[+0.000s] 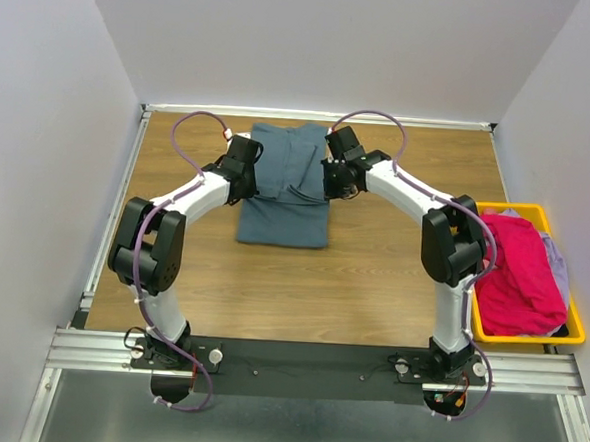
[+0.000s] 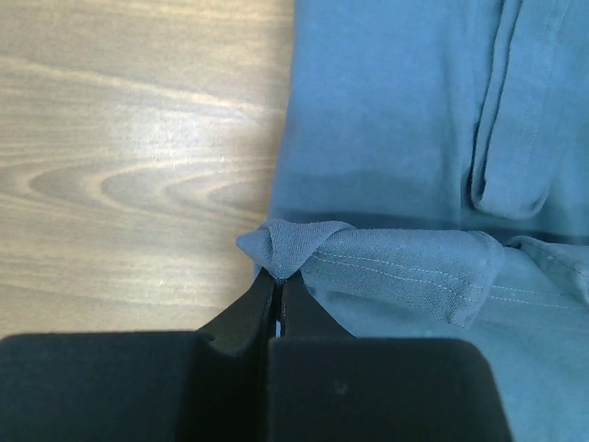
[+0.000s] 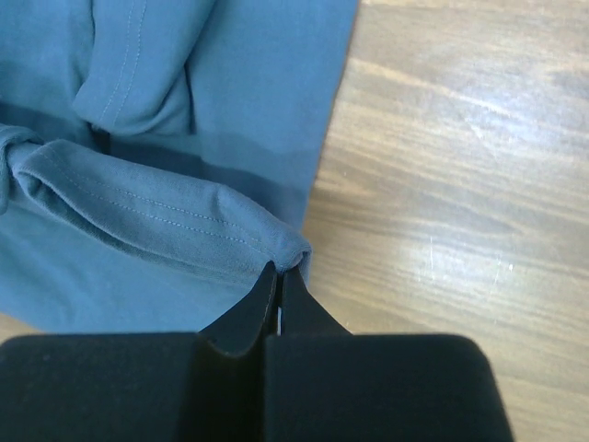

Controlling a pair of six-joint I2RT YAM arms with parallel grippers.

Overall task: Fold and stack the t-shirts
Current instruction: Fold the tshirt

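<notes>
Now, your left gripper [image 2: 278,279] is pinching a fold of the slate blue-grey t-shirt [image 1: 284,205] at its left edge. The jaws are standing fully together, with only the thin cloth between them, and a small peak of cloth is sticking out past the tips. Your right gripper [image 3: 279,274] is doing the same at the right edge of the shirt. Its jaws are pressing together on the corner of a hemmed fold, and two lines of stitching are running away from the tips to the left. Under both folds a dark shadow is lying on the layer of shirt below, so the pinched cloth is looking a little lifted.

In the top view, this shirt is lying at the far middle of the wooden table [image 1: 372,276], between your two arms. Its near part is making a neat rectangle, and its far part is looking slightly narrower and more wrinkled. The two grippers are sitting at its two sides.

At the right side of the table, well apart from this shirt, the yellow bin [image 1: 524,340] is holding the magenta-pink t-shirt [image 1: 520,270] in a heap. A pale grey-blue t-shirt [image 1: 561,259] is showing beside it at the far right of the bin.
</notes>
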